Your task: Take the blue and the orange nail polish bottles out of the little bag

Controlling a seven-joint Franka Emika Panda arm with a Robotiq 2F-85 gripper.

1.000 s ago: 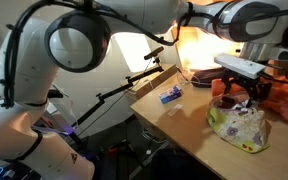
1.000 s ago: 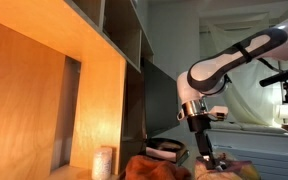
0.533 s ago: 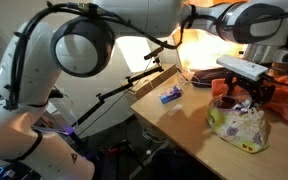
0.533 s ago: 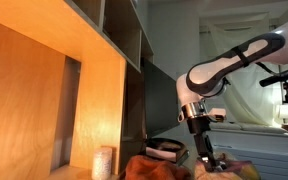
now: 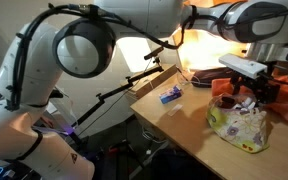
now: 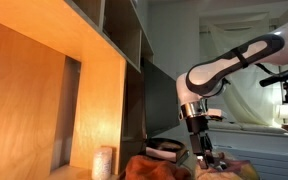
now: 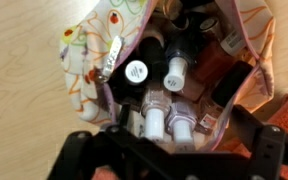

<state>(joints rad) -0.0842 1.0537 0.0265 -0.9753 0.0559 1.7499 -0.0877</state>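
Pincer (image 7: 172,150) is hanging right over the open little bag (image 7: 89,45) in the wrist view. Its two dark fingers (image 7: 79,162) are standing apart, one at each side, and they are gripping nothing. Only this view is looking straight down into the bag. Small nail polish bottles (image 7: 154,122) are crowding together in there, most with white caps. I cannot tell which one is blue or orange.

In an exterior view the pincer (image 5: 249,100) is dipping at the bag's top, and the bag (image 5: 239,128) is sitting on the wooden table (image 5: 184,120), with some dark and white things showing in its open top. A small blue thing (image 5: 170,95) is lying on the table, well apart from the bag.

In an exterior view the pincer (image 6: 206,160) is reaching down to the bag, which is showing beside an orange-red cloth (image 6: 149,168). A flat dark case (image 6: 164,152) is lying just behind the cloth. A tall wooden cupboard (image 6: 44,90) is filling the near side.
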